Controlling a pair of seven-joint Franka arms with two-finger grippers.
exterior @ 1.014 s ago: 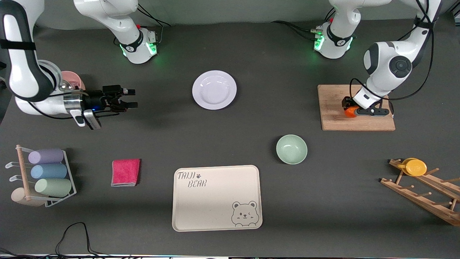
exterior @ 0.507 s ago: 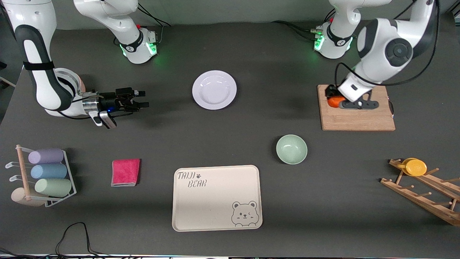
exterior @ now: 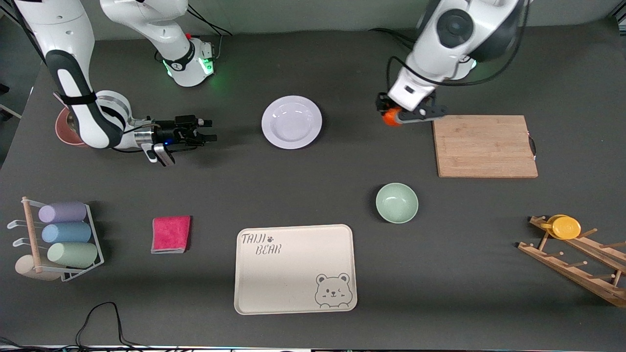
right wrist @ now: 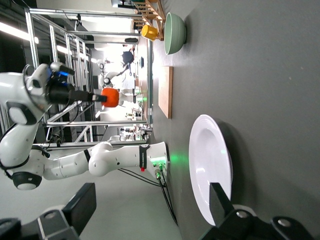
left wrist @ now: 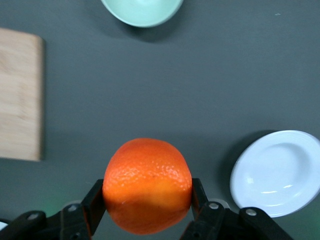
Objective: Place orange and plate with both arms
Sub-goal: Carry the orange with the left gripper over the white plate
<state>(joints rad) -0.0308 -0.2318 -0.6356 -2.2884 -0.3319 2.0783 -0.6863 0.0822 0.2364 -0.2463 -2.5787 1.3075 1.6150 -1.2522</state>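
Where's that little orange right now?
The orange is gripped by the left gripper, in the air over bare table between the plate and the cutting board.

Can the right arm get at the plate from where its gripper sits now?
Probably yes. The right gripper is open, in the air beside the plate toward the right arm's end, with only bare table between them. The left gripper holds the orange in the air, off the plate's other edge.
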